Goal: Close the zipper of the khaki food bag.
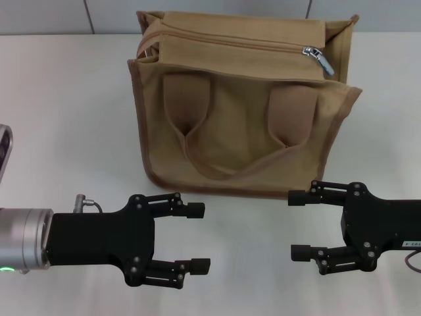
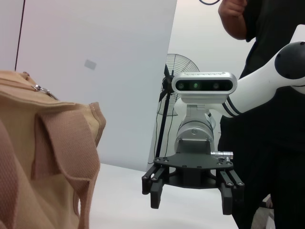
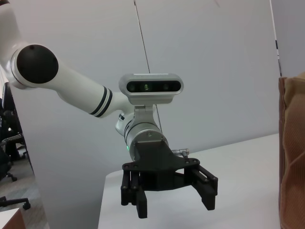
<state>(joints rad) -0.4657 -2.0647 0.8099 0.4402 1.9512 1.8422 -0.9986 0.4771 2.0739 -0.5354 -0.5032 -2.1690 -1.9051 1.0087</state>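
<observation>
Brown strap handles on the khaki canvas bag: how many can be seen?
1 on the khaki canvas bag: the brown strap handle on the front face toward the robot. Another behind may be hidden.

No readable wording is showing anywhere. Small pale lettering is sitting on the right hand (image 1: 301, 224), too tiny to read.

White table (image 1: 66, 118), standing fan (image 2: 177, 76), person in black (image 2: 271, 57).

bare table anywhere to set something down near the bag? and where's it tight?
Bare table to the left of the khaki food bag, up to the grey object at the left edge. Another free patch lies between the open left gripper and open right gripper. The strip between the bag's front and both grippers is tight.
</observation>
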